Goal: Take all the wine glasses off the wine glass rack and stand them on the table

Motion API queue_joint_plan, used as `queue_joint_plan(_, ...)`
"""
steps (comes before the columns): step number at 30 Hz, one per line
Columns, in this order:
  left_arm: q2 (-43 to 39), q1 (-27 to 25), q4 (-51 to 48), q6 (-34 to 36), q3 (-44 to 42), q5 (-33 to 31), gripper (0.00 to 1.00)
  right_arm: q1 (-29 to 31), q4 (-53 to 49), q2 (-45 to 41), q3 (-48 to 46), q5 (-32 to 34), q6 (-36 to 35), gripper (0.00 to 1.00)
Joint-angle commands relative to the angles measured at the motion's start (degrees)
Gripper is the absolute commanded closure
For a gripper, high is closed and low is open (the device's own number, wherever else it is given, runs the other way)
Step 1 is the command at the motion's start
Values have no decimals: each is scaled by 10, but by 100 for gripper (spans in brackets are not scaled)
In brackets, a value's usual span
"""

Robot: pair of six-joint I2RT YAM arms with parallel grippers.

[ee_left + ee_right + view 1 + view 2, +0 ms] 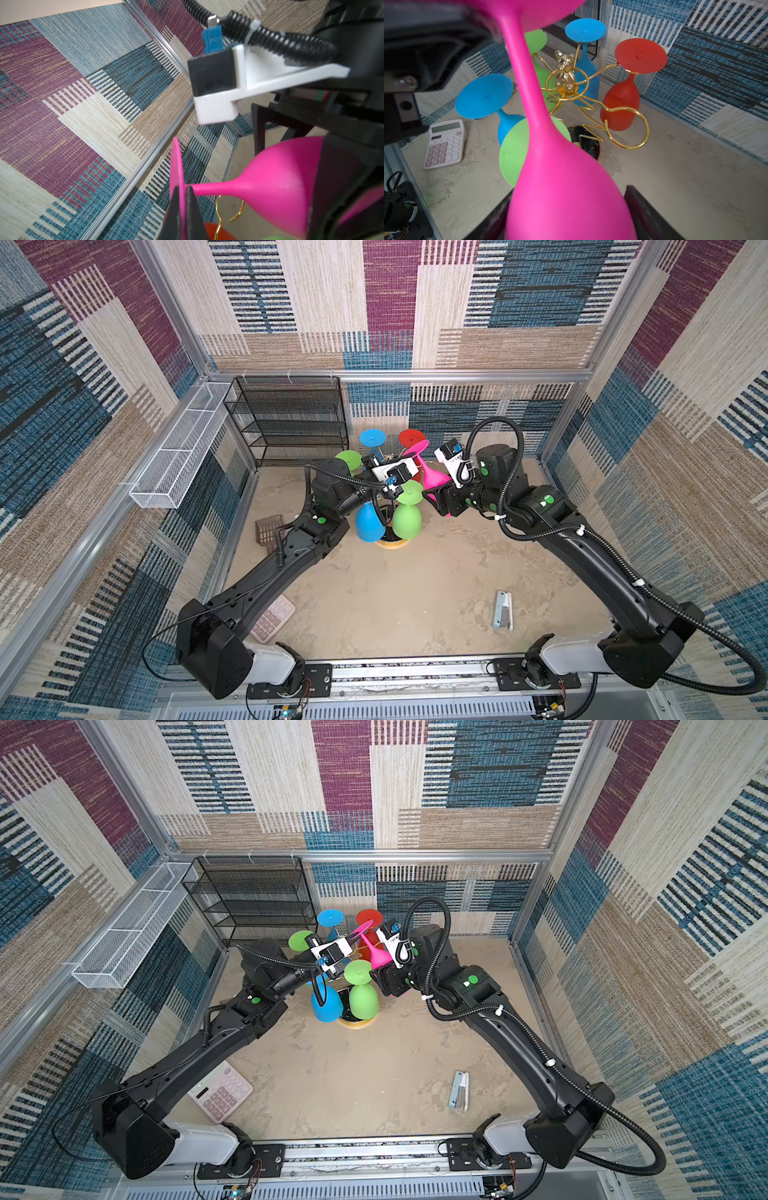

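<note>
Left gripper [182, 193]: the jaws are pressed together on the thin foot disc of the wine glass [280, 182], one finger on each face.
Wine glass: pink and matte. It hangs tilted in the air at about 1 o'clock from the base of the wine glass rack [565, 72] in both top views. Its foot points toward 11 o'clock and its bowl toward 5 o'clock.
Right gripper [571, 214]: the jaws are spread wide around the bowl and close on it from both sides.
Rack arm: the empty ring [627, 148] stands apart from the glass, so the glass looks clear of the rack.
Handling: it is probably light, coloured plastic, stiff enough not to sag. The matte skin should grip well. The round bowl could turn in the jaws, and the thin foot could slip out edge-on.
Best hold: likely the bowl's widest part or the stem.
Hidden: the glass's rim sits behind the right gripper. In the top views the left wrist camera partly covers the left gripper's fingers. The rack's stem is largely screened by the hanging glasses, such as the front green glass.
</note>
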Motion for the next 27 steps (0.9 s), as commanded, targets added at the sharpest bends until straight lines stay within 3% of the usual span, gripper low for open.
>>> queue_joint_plan(1,-7,-2,48,-5,-2,-11,100,1,43,-12,-10,-19,14,29)
queue_joint_plan(8,-22,-2,32,-74,-2,-67,100,0,143,-75,-40,-38,35,0)
queue_joint_plan(10,-28,-2,5,-122,9,-104,100,0,188,-101,-59,-40,37,1)
queue_joint_plan(15,-44,0,-146,-330,63,-195,100,-2,326,-187,-148,-47,39,1)
queue_joint_plan(19,-45,5,-268,-466,107,-218,100,-3,425,-247,-226,-57,41,1)
queue_joint_plan(23,-49,31,-327,-589,116,-148,100,-5,493,-288,-293,-69,50,1)
queue_joint_plan(27,-51,75,-341,-696,115,-37,100,-6,555,-309,-361,-102,64,1)
